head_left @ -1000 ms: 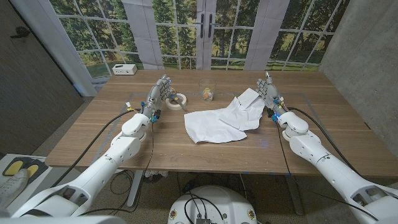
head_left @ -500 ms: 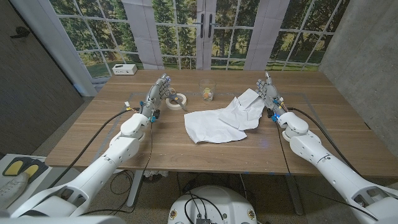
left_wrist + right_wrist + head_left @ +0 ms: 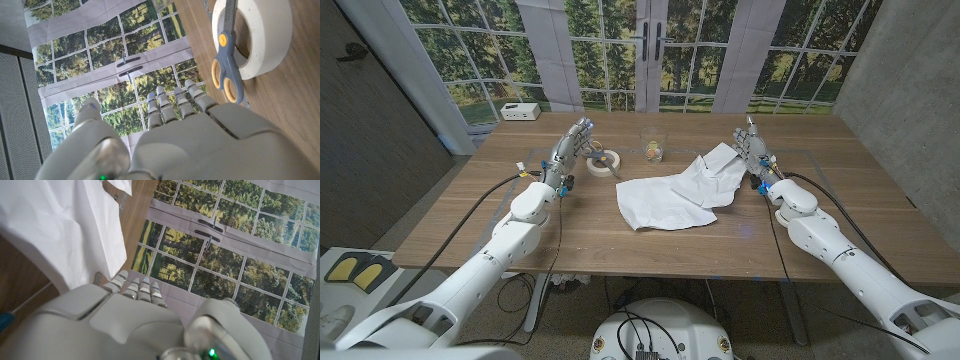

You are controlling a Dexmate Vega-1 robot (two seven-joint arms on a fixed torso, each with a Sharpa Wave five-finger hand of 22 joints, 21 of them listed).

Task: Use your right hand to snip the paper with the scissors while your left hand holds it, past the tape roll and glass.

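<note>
The paper [image 3: 675, 196] is seen lying crumpled at the middle of the table [image 3: 470, 215], with folds raised at its right end. The scissors [image 3: 227, 60] are laid across the tape roll [image 3: 255, 35], handles hanging over the roll's edge, close by the left hand [image 3: 572, 150]; the glass [image 3: 653, 146] stands right of the roll, beyond the paper. The left hand is raised with fingers extended and slightly apart, nothing held. The right hand [image 3: 752, 152] stands beside the paper's right edge, fingers straight and close together, apparently empty, though its palm side cannot be seen. The paper is judged light, limp and easily slid, so it should be pinched at a raised fold. The scissors are stiff and should be taken by the yellow-lined loops, well apart from the right hand.
</note>
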